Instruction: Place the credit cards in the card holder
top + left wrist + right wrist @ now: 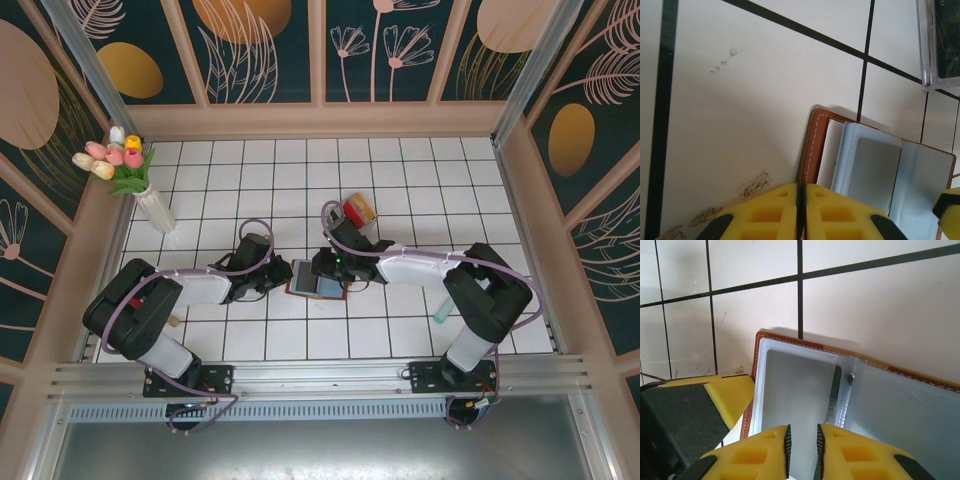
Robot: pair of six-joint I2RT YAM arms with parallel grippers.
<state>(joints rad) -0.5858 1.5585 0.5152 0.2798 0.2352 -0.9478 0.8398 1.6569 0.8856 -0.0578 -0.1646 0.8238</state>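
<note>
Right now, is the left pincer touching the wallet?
Touching. In the left wrist view the wallet's brown edge runs straight into the seam of the shut left pincer; the right wrist view shows its finger against that edge.

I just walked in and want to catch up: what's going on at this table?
An open brown card holder lies on the tiled table. The left gripper is shut at its leather edge. The right gripper is poised over its clear sleeves, jaws nearly together. Coloured cards wait behind it.
</note>
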